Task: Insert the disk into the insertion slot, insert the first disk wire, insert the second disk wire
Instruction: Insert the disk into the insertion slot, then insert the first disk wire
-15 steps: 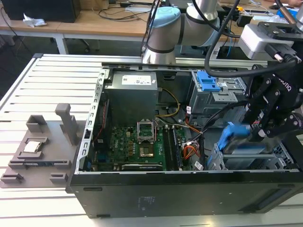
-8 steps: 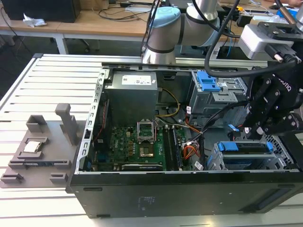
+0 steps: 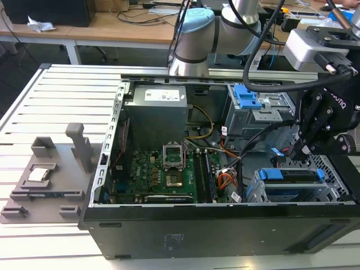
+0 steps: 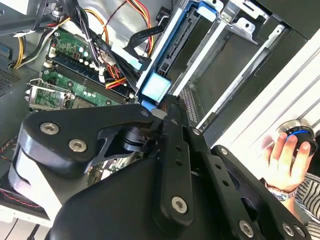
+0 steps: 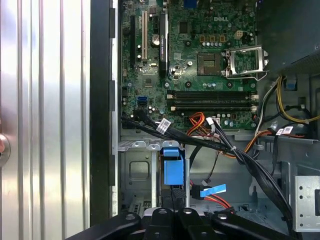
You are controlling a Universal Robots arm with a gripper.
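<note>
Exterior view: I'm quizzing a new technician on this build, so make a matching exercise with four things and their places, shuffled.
Things:
1 disk
2 pincer
3 fixture
4 motherboard

Places:
A on the slatted table, outside the case
B flat on the case floor
C in the perforated cage
D over the case, close to the cage, at the exterior view's right

Pairs: 1-C, 2-D, 3-A, 4-B

disk (image 3: 292,176) in insertion slot (image 3: 256,192), claw (image 3: 301,151) just above
</note>
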